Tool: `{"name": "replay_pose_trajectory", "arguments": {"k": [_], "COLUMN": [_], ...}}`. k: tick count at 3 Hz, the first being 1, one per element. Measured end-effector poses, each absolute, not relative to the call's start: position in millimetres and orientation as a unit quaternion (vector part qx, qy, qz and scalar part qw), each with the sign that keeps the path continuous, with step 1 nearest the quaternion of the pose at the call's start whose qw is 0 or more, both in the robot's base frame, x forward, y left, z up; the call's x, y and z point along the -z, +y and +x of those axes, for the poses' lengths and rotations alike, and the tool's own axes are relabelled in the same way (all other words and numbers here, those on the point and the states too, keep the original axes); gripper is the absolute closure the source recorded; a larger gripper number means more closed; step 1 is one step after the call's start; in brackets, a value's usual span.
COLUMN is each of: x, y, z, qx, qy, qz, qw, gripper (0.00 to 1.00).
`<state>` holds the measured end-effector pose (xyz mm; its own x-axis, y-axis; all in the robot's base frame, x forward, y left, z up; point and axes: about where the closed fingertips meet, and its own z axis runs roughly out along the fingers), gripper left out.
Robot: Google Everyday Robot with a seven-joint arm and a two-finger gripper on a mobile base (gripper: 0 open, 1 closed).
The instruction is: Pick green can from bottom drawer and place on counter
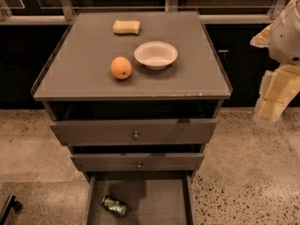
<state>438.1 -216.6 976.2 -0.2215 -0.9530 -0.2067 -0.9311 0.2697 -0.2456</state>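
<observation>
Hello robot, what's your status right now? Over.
Gripper off to the right of the counter. Green can lying in open bottom drawer, left side. Nothing covers it; orange, bowl, sponge sit on counter.

**Arm posture beside the bench**

The arm (287, 32) stands beyond the right edge of the bench (84, 74), with its rounded white joint uppermost. The hand (272, 104) hangs below that joint, off the bench's right front corner and apart from it.

Gripper (275, 96) partly beyond right edge, bottom drawer (152, 198) beyond lower edge.
</observation>
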Motion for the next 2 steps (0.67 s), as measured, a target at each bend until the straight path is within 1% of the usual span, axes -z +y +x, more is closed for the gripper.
{"name": "replay_pose_trajectory", "arguments": {"k": [1,2], "x": [-976.2,-967.2], "y": [-216.6,-211.5], "z": [438.1,434.4], "qx": [0.034,0.029], "qy": [0.781,0.785], "qz": [-0.603,-0.590], "qw": [0.159,0.186], "gripper": [0.00,0.00]}}
